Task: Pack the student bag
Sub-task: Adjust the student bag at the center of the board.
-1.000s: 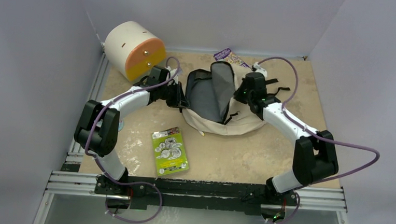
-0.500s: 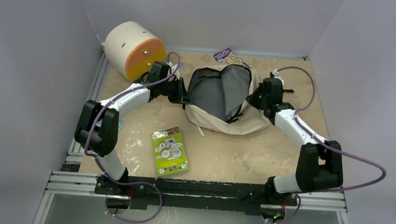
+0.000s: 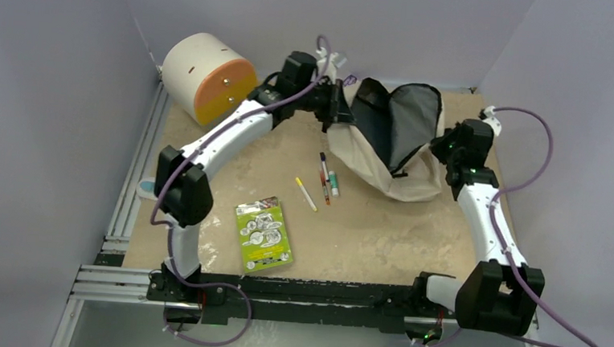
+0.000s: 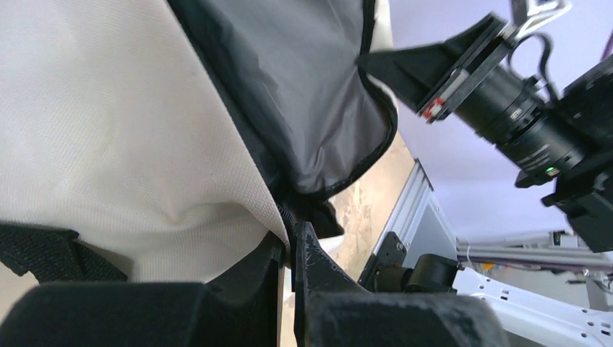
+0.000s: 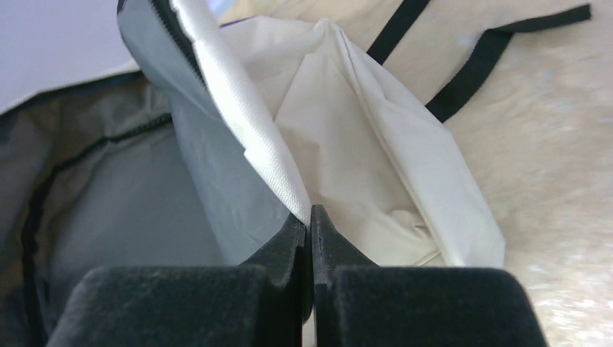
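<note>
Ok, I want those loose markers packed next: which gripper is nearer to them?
Left. The left gripper, shut on the student bag's edge, is just beyond the markers; the right gripper pinches the bag's opposite edge, with the bag between it and them.

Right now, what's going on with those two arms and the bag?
Both arms hold the large cream fabric backpack with dark lining open at the far side of the tan table. The left gripper is shut on one edge of the opening, and the right gripper is shut on the opposite edge. A few thin markers and a green flat packet lie on the table outside the bag.
</note>
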